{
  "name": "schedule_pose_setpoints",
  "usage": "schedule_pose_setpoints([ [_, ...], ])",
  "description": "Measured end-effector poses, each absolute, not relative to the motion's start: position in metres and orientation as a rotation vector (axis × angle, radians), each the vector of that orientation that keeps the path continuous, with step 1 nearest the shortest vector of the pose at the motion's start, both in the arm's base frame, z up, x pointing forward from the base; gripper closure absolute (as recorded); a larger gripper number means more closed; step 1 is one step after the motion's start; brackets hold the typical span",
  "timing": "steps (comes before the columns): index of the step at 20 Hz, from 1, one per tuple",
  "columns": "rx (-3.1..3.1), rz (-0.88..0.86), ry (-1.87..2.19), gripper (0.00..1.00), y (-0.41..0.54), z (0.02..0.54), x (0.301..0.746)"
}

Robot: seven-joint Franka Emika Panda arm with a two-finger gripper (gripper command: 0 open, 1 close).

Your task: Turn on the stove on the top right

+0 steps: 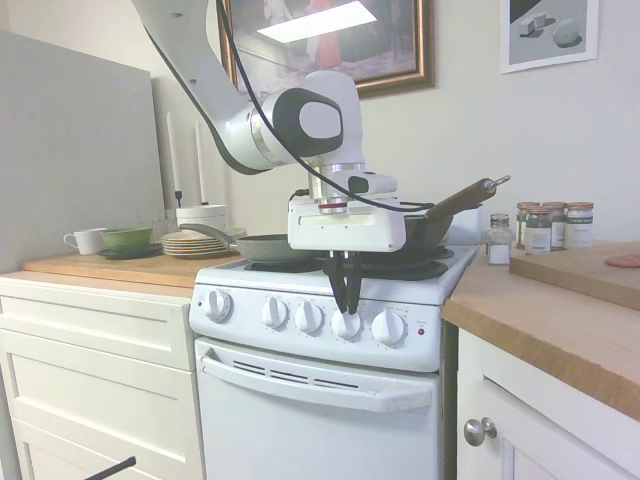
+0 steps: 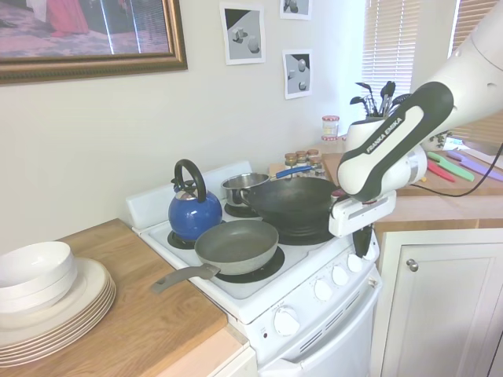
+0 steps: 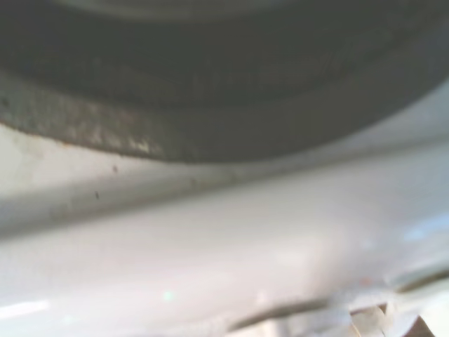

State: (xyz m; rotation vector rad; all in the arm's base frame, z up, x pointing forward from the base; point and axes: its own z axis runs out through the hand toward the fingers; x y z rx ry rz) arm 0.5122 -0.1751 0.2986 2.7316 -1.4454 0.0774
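The narrow white stove (image 1: 318, 405) stands between the cabinets, with five round knobs along its front panel and a small red light (image 1: 421, 331) at the right end. My gripper (image 1: 347, 311) hangs straight down in front of the panel. Its dark fingers are drawn together to a point, and the tips rest at the top of the fourth knob from the left (image 1: 347, 324). From the other side, the gripper (image 2: 362, 250) sits at the stove's front right corner, above the knobs (image 2: 339, 275). The wrist view is blurred: a dark round underside (image 3: 210, 77) over the white stove top (image 3: 231, 260).
A grey frying pan (image 2: 236, 245), a black wok (image 2: 291, 203), a blue kettle (image 2: 192, 210) and a small steel pot (image 2: 242, 187) sit on the burners. The wok handle (image 1: 462, 199) juts right. Spice jars (image 1: 548, 226) and plates (image 2: 47, 302) stand on the wooden counters.
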Motion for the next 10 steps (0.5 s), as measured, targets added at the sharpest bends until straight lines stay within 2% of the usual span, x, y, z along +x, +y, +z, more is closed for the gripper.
schedule_pose_setpoints([
  [10, 2.733, 0.073, -1.445, 1.00, -0.1744, 0.2971, 0.5158],
])
